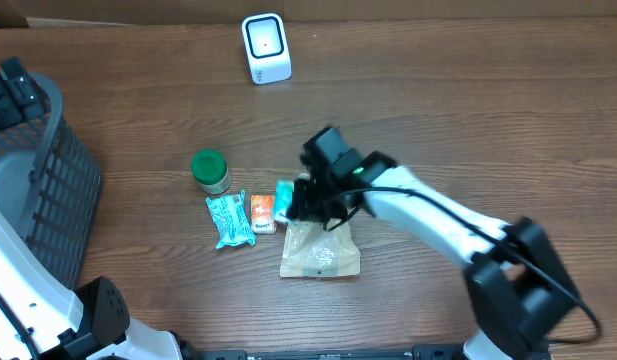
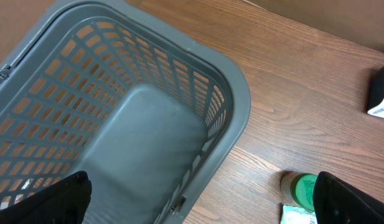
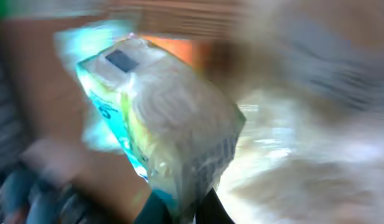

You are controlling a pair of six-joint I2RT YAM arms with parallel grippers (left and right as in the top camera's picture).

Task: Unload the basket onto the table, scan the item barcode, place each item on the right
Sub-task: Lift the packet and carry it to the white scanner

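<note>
**Right gripper pinching a soft packet at the table's centre**

We see the table [image 1: 468, 110] bare between the item cluster and the scanner [image 1: 265, 47], leaving open room for a carry. The basket [image 1: 48, 170] walls off the left side, and the left gripper [image 2: 201, 193] hangs spread wide above it. The right gripper [image 3: 182, 214] is closed on one end of the teal-and-white packet [image 3: 160, 118], just beside the orange sachet [image 1: 262, 213] and the clear bag [image 1: 321, 255]. We judge the packet light, soft and slippery in its film. It is best pinched at a sealed end, leaving the printed faces uncovered.
</note>
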